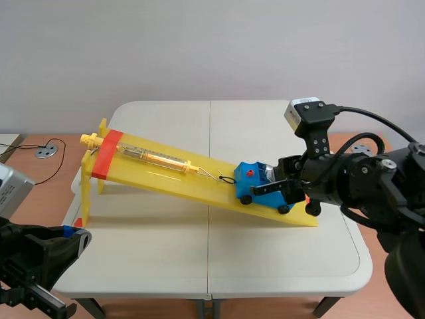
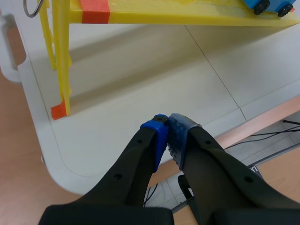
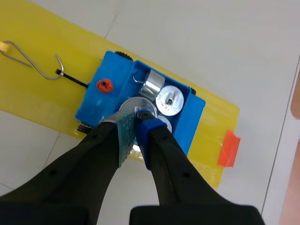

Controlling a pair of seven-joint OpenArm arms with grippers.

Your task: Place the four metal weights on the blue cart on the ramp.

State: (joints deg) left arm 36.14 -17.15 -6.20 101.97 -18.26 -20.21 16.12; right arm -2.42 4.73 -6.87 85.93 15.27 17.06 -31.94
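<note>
1. The white desk (image 1: pixel 166 246) is carrying everything, and the yellow ramp (image 1: pixel 159 178) is standing across it, sloping down from far left to near right.
2. The right end effector (image 3: pixel 136 123) is hanging over the low, right end of the ramp. Its fingers are pressed nearly together, and they appear to be pinching the top of the nearest weight (image 3: pixel 132 104).
3. The left end effector (image 2: pixel 168 126) is waiting at the near left edge of the desk, pads pressed together on nothing.
4. The blue cart (image 1: pixel 252 176) is sitting on the ramp near its lower end, tied by a cord to the wire hook (image 3: pixel 35 69) of the spring scale (image 1: pixel 156 158) farther up the slope.
5. The metal weights (image 3: pixel 169 101) are lying inside the cart's tray. About four seem to be there, one partly hidden under the fingers, so the task is looking close to finished.
6. To finish well, the nearest weight should be resting fully on the tray floor before the fingers are parting. Opening gently and lifting straight up should be avoiding a nudge that could be tipping a neighbouring weight or rolling the cart down the slope.
</note>
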